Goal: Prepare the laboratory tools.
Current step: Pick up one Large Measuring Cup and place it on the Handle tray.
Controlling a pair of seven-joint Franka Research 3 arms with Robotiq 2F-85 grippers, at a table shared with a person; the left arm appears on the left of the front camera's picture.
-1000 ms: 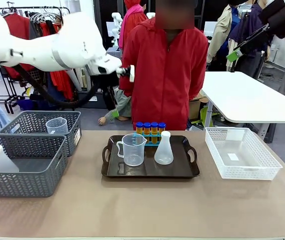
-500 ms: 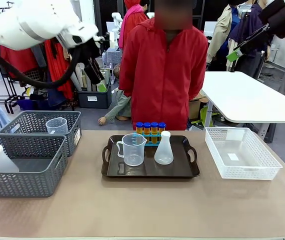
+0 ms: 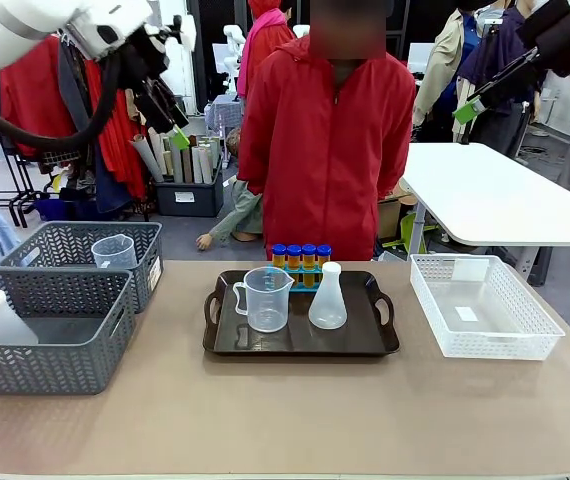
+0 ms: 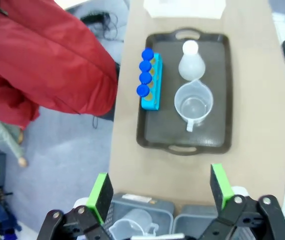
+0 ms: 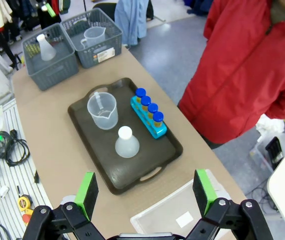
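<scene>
Front view: the left pincer [image 3: 170,125], released and empty, has swung up and away to the upper left within the last second, well clear of the surface [image 3: 285,420]; no tool is approached yet. The jug [image 3: 264,298], flask [image 3: 327,298] and tubes [image 3: 301,255] stand on the tray [image 3: 380,345].

Left wrist view: green pads [image 4: 102,192] stand spread high above the tray.

Right wrist view: the right pincer [image 5: 145,192] hangs released high up on the white basket's side.
</scene>
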